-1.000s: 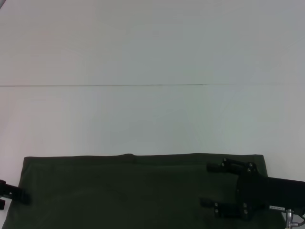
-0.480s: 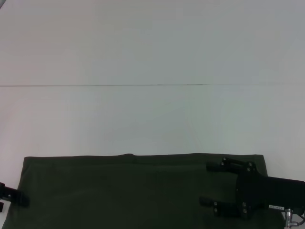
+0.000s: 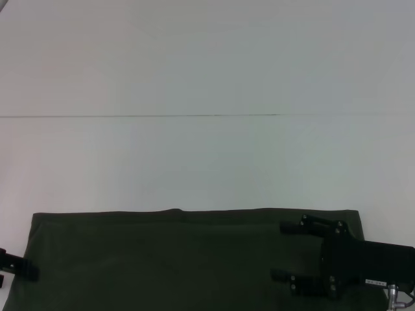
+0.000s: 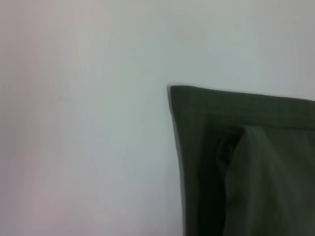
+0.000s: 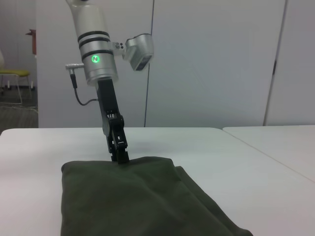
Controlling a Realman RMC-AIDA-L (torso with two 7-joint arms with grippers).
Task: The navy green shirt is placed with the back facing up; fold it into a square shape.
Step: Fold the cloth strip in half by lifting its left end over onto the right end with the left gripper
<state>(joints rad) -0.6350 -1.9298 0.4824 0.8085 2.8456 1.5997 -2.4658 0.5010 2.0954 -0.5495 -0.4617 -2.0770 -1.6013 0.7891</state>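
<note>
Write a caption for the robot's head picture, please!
Two grippers, left and right, at the green shirt on a white table.

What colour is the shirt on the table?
Plain dark olive green shirt, no print; clearest in the head view.

shirt [image 4: 256, 162]: folded corner, layered edge | table [image 4: 83, 123]: white, beside it

An office-like room housed the rig, with white tables [image 5: 256, 162], panelled walls [image 5: 211, 59] and a chair [image 5: 12, 78].
</note>
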